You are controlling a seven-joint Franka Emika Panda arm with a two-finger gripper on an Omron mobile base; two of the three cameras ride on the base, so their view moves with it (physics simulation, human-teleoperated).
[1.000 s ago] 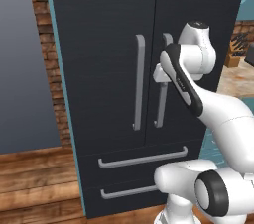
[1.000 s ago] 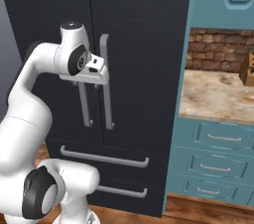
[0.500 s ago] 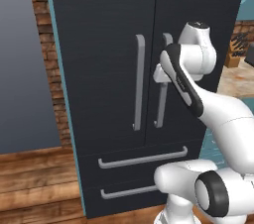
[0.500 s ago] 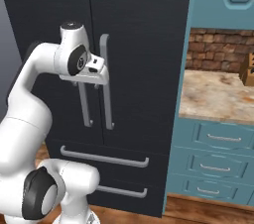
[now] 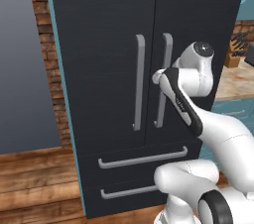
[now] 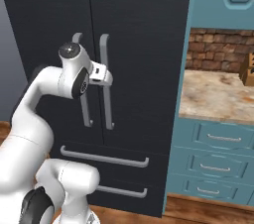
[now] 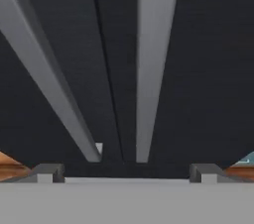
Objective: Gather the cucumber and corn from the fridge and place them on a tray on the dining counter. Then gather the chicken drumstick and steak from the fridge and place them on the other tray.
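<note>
Left base view: tool (image 5: 159,76) at mid-frame, held in front of the fridge (image 5: 99,44), right beside the right-hand door handle (image 5: 165,79). Left-hand door handle (image 5: 139,82) just across the door seam, both doors shut flush. Two drawers below, each with a horizontal bar (image 5: 144,157), also shut.

Right base view: same tool (image 6: 105,75) at centre-left of the frame, level with the middle of the vertical bars. Beige stone tabletop (image 6: 218,96) at the right of the frame over teal drawers (image 6: 223,141), brick wall behind.

Hand view: looking along the fridge face, two silver bars running up the frame, one slanting from upper left (image 7: 47,74), one near vertical at centre (image 7: 151,64), the dark door seam between them. Finger tips (image 7: 47,172) at lower left and lower right, spread wide apart, so tool open, nothing between them; neither bar yet enclosed.

Judged progress: at the very start. Fridge unopened, so cucumber, corn, drumstick and steak presumably inside, hidden behind the doors. Left to do: grip a handle, swing a door open, fetch all four items, carry them to the two trays.
</note>
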